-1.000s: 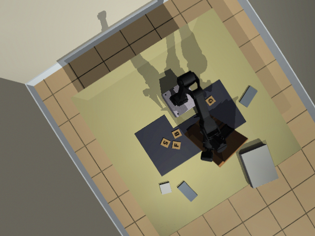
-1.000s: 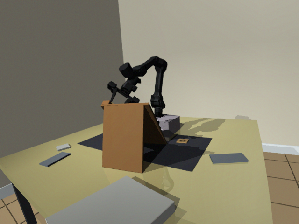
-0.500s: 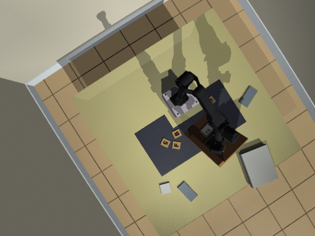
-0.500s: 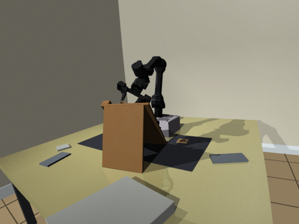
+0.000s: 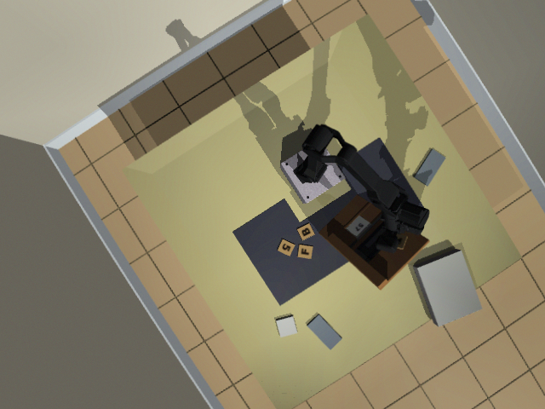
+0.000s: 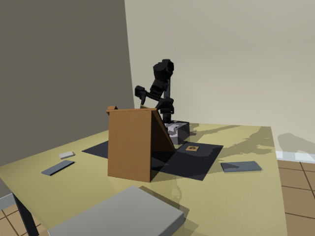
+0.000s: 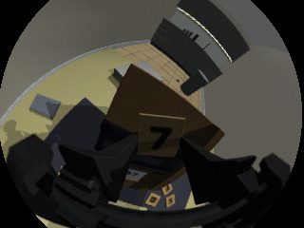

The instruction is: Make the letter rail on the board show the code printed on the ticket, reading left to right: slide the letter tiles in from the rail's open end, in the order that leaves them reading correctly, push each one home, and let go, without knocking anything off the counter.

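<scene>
My gripper (image 5: pixel 401 242) (image 6: pixel 148 107) (image 7: pixel 159 138) is shut on a wooden tile marked 7 (image 7: pixel 161 130), held over the brown board (image 5: pixel 407 260) (image 6: pixel 129 144) (image 7: pixel 142 92). In the wrist view the 7 looks upright. Whether the tile touches the board is unclear. The ticket (image 5: pixel 358 226) (image 7: pixel 135 174) on the board reads 57. The arm and dark shadow hide much of the rail. Tiles B (image 5: pixel 305 231), 5 (image 5: pixel 286 247) and F (image 5: pixel 305 251) lie on the dark mat (image 5: pixel 272 279) (image 6: pixel 188 167). Another tile (image 6: pixel 192 148), apparently G, lies on the mat beyond the board.
A large grey box (image 5: pixel 449 288) (image 6: pixel 122 216) stands near the board. Flat blue-grey blocks (image 5: pixel 429 166) (image 6: pixel 241 166) lie on the counter, one of them (image 5: pixel 324 331) (image 6: pixel 58 167) beside a small white block (image 5: pixel 286 325) (image 6: pixel 66 155). The arm's base (image 5: pixel 303 191) (image 6: pixel 183 132) stands between the mats.
</scene>
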Robot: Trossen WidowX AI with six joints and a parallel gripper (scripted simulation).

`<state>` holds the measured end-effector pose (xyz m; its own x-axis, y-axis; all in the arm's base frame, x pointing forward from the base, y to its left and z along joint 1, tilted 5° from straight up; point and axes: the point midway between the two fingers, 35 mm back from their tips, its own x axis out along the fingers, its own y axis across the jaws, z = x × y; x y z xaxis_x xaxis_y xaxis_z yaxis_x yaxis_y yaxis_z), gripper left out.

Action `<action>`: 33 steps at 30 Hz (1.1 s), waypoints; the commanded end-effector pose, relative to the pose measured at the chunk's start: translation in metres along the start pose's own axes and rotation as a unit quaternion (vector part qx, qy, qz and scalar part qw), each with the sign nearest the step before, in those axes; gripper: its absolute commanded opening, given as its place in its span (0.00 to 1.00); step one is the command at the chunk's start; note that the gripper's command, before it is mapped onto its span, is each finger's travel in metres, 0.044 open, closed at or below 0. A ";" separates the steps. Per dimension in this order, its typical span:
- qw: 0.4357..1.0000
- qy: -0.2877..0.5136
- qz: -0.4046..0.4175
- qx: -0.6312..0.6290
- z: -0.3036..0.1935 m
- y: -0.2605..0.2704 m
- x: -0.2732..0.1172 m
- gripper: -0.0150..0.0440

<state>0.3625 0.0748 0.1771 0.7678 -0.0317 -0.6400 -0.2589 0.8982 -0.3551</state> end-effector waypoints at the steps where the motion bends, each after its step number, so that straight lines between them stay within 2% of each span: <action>1: 1.000 -0.007 0.011 0.024 0.006 0.021 -0.002 0.25; 33: 0.969 -0.023 0.090 0.229 0.008 0.175 -0.047 0.25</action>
<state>0.2916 0.2285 0.1537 0.7622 0.1510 -0.6295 -0.1310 0.9883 0.0784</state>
